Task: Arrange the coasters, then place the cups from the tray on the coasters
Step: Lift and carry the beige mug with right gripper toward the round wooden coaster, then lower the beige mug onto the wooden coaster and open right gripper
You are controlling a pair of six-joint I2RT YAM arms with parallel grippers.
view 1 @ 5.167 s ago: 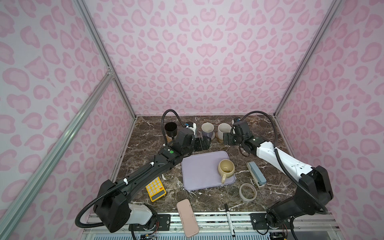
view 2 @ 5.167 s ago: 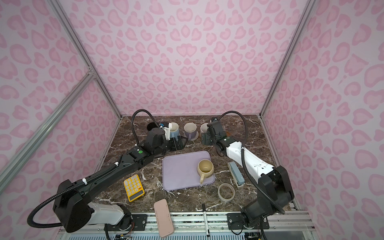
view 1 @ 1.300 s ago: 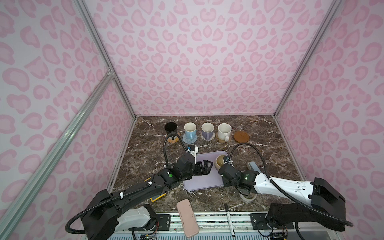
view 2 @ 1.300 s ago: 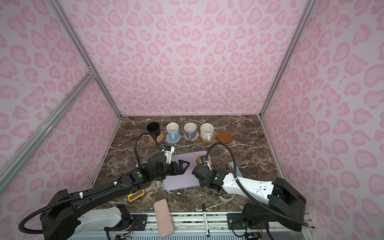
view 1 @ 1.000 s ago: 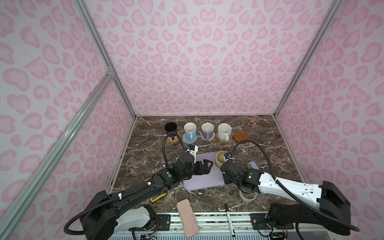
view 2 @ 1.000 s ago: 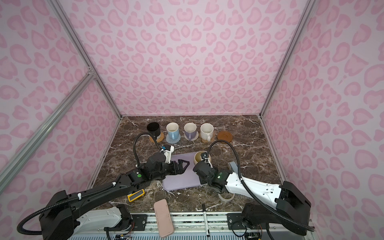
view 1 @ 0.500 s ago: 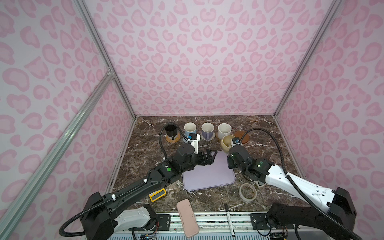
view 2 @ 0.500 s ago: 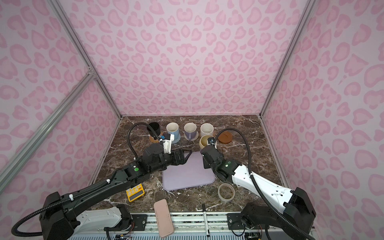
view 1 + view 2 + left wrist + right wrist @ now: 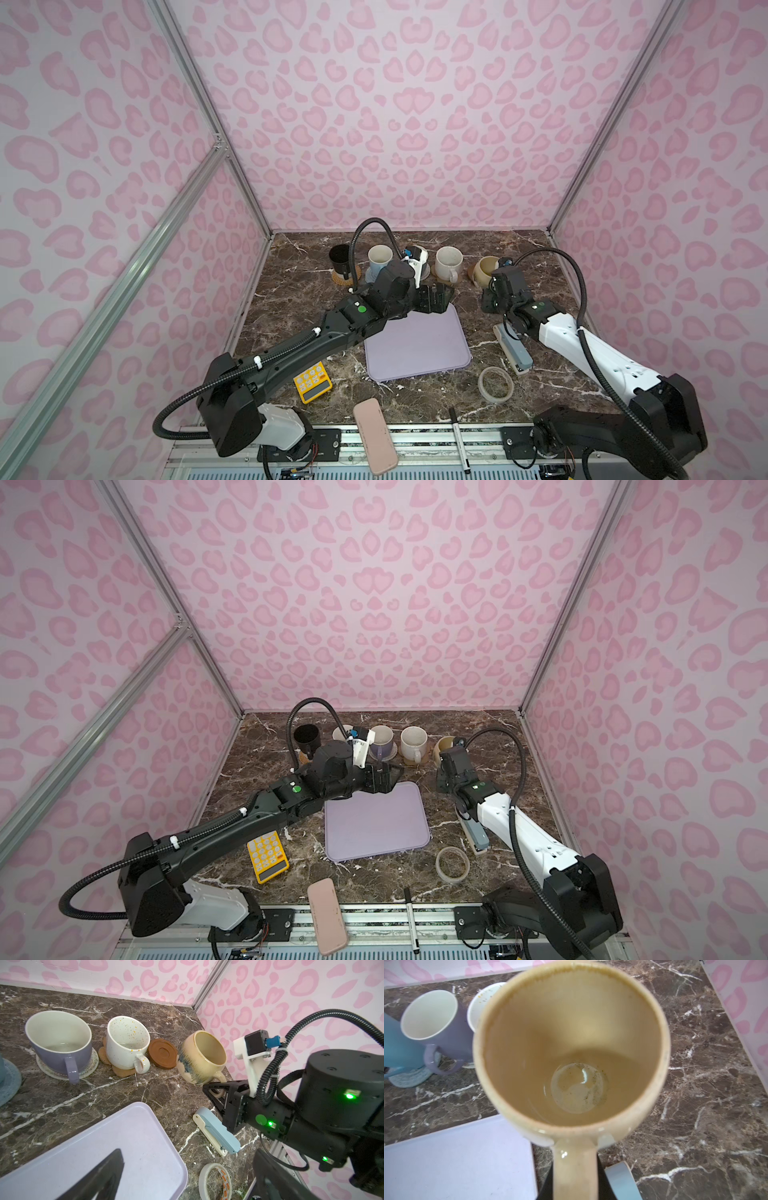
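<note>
One squat, glossy beige mug (image 9: 483, 269), right of centre in a top view, is pinched by its looped handle in my right claw (image 9: 216, 1090); my left claw (image 9: 436, 298) gapes wide.

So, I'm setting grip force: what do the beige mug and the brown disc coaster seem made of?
The beige mug looks like glazed ceramic: glossy highlights, streaky blue-grey drip glaze. The brown coaster is matte with a raised rim and concentric rings; wood or moulded plastic, unclear.
</note>
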